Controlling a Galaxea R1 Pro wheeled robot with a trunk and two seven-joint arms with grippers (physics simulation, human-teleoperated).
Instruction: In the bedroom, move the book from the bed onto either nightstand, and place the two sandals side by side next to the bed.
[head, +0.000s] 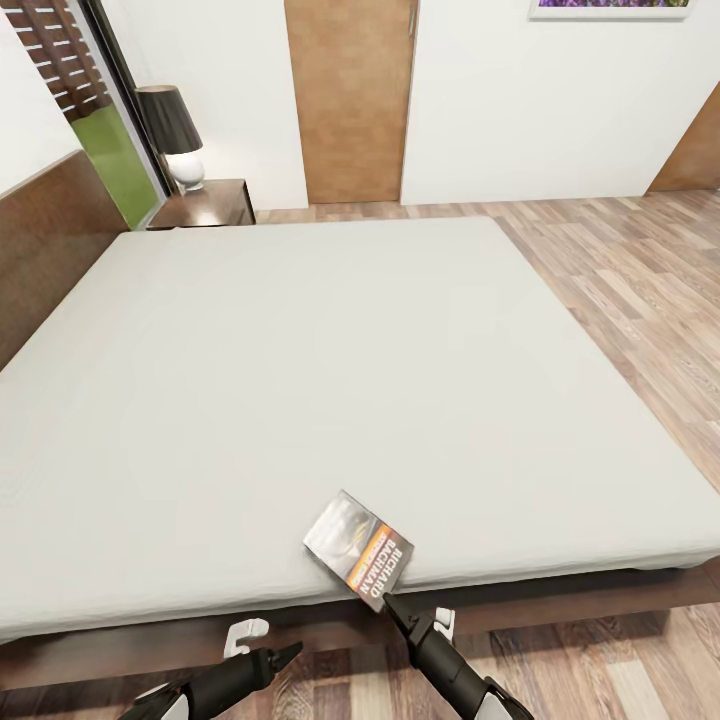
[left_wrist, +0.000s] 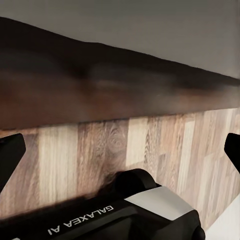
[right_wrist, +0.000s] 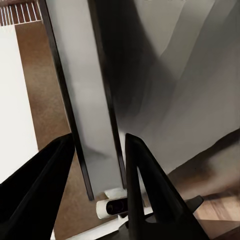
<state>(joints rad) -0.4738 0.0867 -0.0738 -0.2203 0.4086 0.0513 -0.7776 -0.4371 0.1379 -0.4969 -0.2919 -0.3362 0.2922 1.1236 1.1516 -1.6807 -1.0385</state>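
Note:
The book (head: 360, 548), grey-white with an orange-and-black title band, is held over the near edge of the bed (head: 300, 370), one corner past the white mattress. My right gripper (head: 390, 600) holds it by that corner. In the right wrist view the book (right_wrist: 92, 100) shows edge-on as a thin slab between the two fingers (right_wrist: 150, 190), which press against both its faces. My left gripper (head: 288, 654) hangs open below the dark bed frame (left_wrist: 100, 85), its fingertips wide apart over the floor. The nightstand (head: 205, 205) stands beyond the bed's far left corner. The sandals are out of view.
A black-shaded lamp (head: 170, 135) with a white base sits on the nightstand. The brown headboard (head: 50, 240) runs along the bed's left side. A wooden door (head: 350, 100) is in the far wall. Wood floor (head: 640, 290) stretches to the bed's right.

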